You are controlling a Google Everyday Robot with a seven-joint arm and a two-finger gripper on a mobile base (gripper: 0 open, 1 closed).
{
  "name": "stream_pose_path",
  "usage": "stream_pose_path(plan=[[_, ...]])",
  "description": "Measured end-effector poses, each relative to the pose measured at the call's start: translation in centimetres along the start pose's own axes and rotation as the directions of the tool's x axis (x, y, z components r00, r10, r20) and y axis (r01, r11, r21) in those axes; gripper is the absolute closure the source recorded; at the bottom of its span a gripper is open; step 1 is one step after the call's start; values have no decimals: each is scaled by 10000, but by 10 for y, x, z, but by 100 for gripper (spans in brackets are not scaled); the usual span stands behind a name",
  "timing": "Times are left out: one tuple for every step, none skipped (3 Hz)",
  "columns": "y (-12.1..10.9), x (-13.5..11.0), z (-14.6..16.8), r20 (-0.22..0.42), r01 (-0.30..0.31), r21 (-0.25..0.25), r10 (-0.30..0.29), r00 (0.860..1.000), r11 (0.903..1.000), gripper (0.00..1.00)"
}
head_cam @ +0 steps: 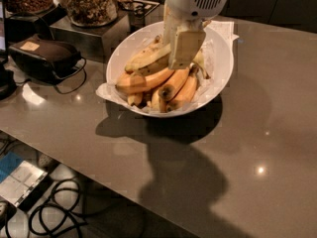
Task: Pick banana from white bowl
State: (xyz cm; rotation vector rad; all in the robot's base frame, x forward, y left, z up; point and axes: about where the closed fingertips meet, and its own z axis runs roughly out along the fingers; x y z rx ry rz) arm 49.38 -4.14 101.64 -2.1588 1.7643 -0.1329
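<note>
The white bowl (218, 66) sits on the grey table, lined with crinkled white paper and holding several yellow-orange bananas (163, 86). My gripper (178, 51) hangs down from the white wrist into the middle of the bowl. It is shut on the right end of a pale banana (146, 59) that lies on top of the pile. That end is tilted up toward the gripper, and the left end rests on the other bananas.
A dark pouch with a cord (44, 58) lies to the left of the bowl. Glass jars of snacks (89, 4) stand on a metal box behind it. The table's front edge runs diagonally at lower left, with cables on the floor (54, 212).
</note>
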Motion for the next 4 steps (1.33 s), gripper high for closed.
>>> stream_pose_path(plan=[[8, -31, -9, 615, 615, 69, -618, 9962, 9981, 100], [17, -70, -25, 1199, 1387, 116, -1391, 9830, 9903, 100], [25, -102, -40, 1486, 2099, 241, -2111, 9661, 9774, 100], [28, -122, -46, 1676, 2738, 443, -2773, 9461, 9608, 100]])
